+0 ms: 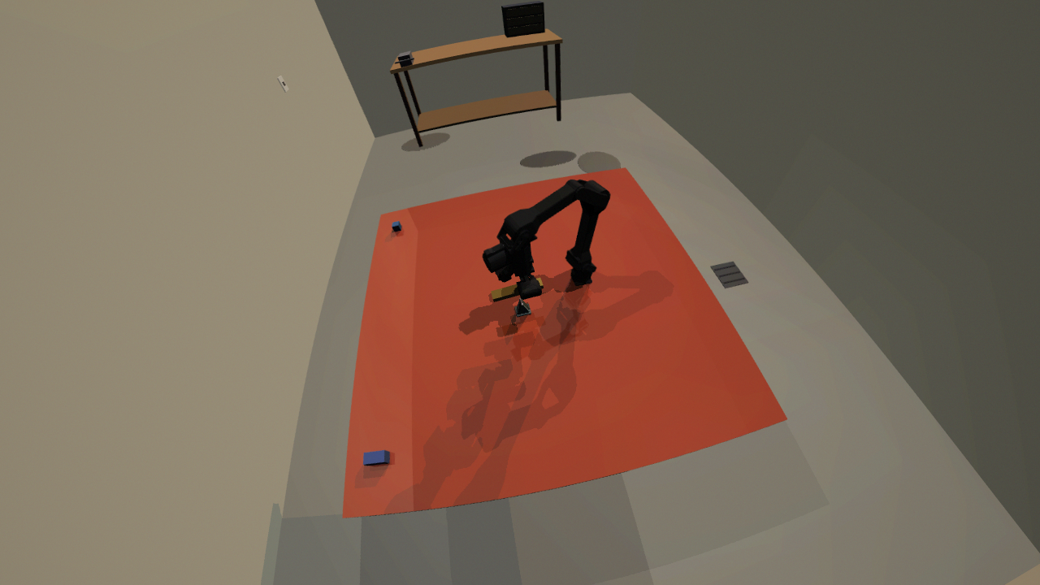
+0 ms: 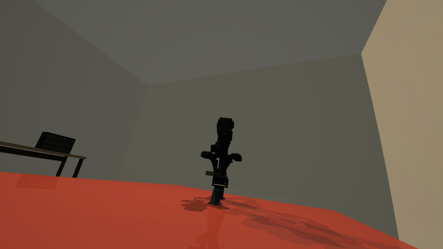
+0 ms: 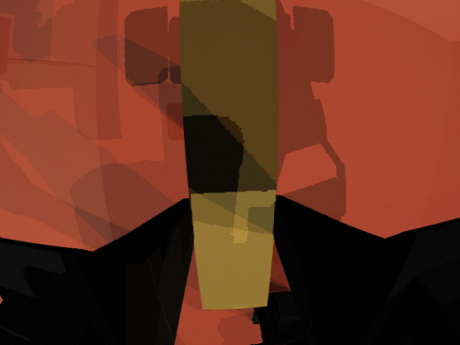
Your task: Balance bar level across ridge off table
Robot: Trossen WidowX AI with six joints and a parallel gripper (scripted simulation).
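Observation:
My gripper (image 1: 526, 289) (image 2: 219, 174) (image 3: 232, 207) is shut on the yellow bar (image 1: 504, 292) (image 2: 209, 173) (image 3: 230, 62), with a finger on each of its long sides. The bar is in the air and looks about level. The ridge (image 1: 522, 309) (image 2: 215, 197), a small dark wedge on a thin base, stands on the red table top (image 1: 654, 378) (image 2: 92, 210) (image 3: 393, 144). The exterior view shows a gap between the bar and the ridge's top. The ridge does not show in the wrist view; whether it is centred under the bar I cannot tell.
A blue block (image 1: 375, 457) lies at the table's near left corner and a small blue cube (image 1: 396, 227) at the far left corner. The arm's base (image 1: 581, 270) stands behind the ridge. A workbench (image 1: 476, 50) stands beyond the table.

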